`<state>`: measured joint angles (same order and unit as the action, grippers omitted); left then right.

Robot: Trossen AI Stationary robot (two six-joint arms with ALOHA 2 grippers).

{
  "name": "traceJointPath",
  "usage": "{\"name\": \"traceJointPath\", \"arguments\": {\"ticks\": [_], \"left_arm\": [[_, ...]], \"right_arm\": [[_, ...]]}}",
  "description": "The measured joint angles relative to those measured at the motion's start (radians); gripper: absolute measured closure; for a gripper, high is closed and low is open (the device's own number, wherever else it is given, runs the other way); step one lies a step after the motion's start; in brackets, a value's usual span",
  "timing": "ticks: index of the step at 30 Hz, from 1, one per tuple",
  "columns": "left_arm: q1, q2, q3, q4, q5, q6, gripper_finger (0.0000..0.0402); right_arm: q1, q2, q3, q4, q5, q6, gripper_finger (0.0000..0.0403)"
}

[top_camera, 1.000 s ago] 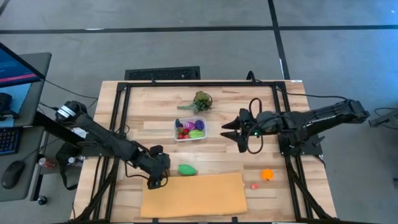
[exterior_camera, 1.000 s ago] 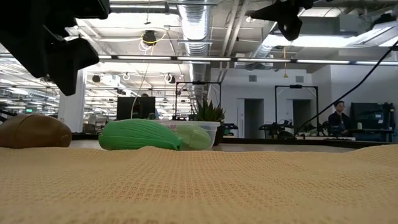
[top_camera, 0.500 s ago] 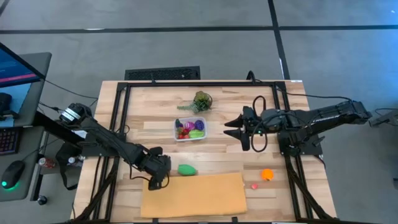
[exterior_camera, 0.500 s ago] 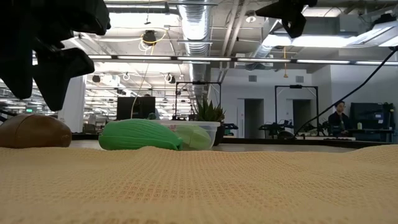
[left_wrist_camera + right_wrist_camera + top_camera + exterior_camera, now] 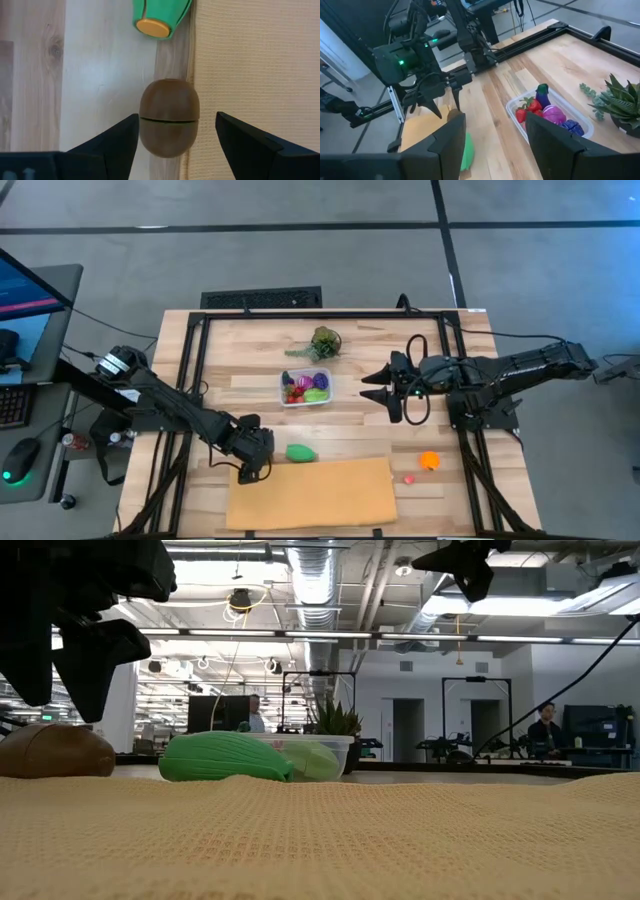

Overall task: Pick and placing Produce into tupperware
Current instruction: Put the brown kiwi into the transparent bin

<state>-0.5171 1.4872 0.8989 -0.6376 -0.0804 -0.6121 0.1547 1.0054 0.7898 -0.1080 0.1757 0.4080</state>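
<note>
We look down on a light wooden table (image 5: pixel 250 350) framed by dark rails. The largest thing lying on it is a flat tan-orange woven sheet (image 5: pixel 310 493) along its near edge.

Our left arm reaches in from the left side, and the left gripper (image 5: pixel 252 471) hangs at the sheet's left corner. In the left wrist view its two fingers (image 5: pixel 112 145) stand wide apart, one on each side of a brown egg-shaped piece (image 5: pixel 169 117) with a seam round its middle, without touching it. That piece lies on the bare wood, touching the sheet's edge. Just beyond it lies a green ribbed piece (image 5: pixel 301 452) with an orange end, also at the edge of the sheet.

Our right arm comes in from the right, and the right gripper (image 5: pixel 370 387) hovers above the table to the right of the tupperware (image 5: pixel 306 387), its fingers (image 5: pixel 447 145) spread and holding nothing.

The clear tub sits near the middle of the table and holds red strawberries (image 5: pixel 527 110), a purple piece (image 5: pixel 542 95), a pink piece (image 5: pixel 553 114) and a blue one (image 5: pixel 571 126). A bushy green leafy bunch (image 5: pixel 322 344) lies behind it.

Near the right rail, well apart from the tub, lie a small orange piece (image 5: pixel 429 460) and a smaller pink piece (image 5: pixel 409 478).
</note>
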Motion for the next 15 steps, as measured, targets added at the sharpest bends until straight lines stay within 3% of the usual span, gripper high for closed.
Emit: {"name": "traceJointPath", "arguments": {"ticks": [8,15], "left_arm": [[0.000,0.000,0.000,0.000,-0.011,-0.005,0.0099],[0.000,0.043,0.000,0.006,-0.002,-0.004,0.0090]], "right_arm": [[0.000,0.000,0.000,-0.001,0.000,0.000,0.0195],[0.000,0.000,0.000,-0.001,0.000,0.000,0.0197]]}}
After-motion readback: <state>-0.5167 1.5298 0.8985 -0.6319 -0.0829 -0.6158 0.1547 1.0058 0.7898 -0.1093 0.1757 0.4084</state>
